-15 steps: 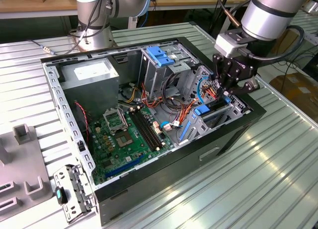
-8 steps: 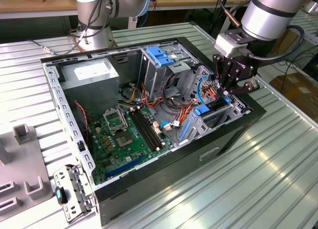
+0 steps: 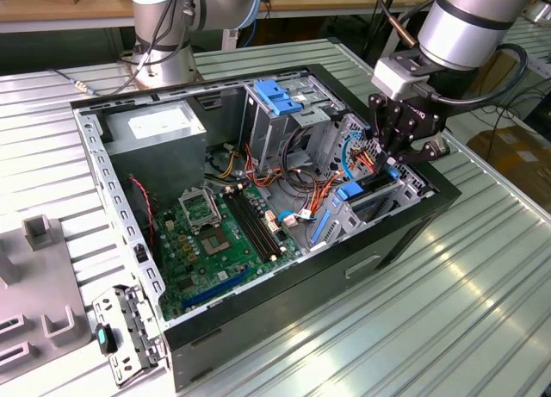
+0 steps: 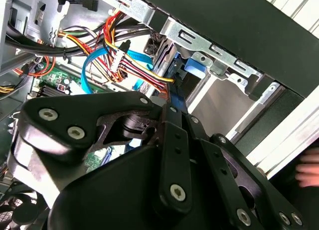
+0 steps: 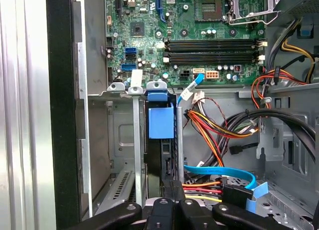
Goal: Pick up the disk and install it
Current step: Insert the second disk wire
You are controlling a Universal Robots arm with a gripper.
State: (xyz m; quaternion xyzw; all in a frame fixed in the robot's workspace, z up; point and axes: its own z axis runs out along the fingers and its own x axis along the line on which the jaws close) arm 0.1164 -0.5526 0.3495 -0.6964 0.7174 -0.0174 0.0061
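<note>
The disk (image 5: 160,121) stands on edge in a slot of the drive cage (image 3: 379,209) at the case's corner on the exterior view's right. Its blue side rail (image 3: 354,190) faces up, and its dark body drops between the cage's metal walls. My gripper (image 3: 390,166) reaches down into the case right over the disk's far end. In the first wrist view the gripper (image 5: 173,188) has its black fingers drawn close together on that end. In the second wrist view the gripper (image 4: 172,99) points at the blue rail (image 4: 192,65) under the cage's rim.
The open black computer case (image 3: 258,328) lies on a slatted metal table. Inside are a green motherboard (image 3: 215,242), a grey power supply (image 3: 159,126), bundled coloured cables (image 5: 219,125) beside the cage, and a blue bracket (image 3: 275,96) on the upper bay. A second arm's base (image 3: 164,44) stands behind. A blurred hand (image 4: 309,170) is outside the case.
</note>
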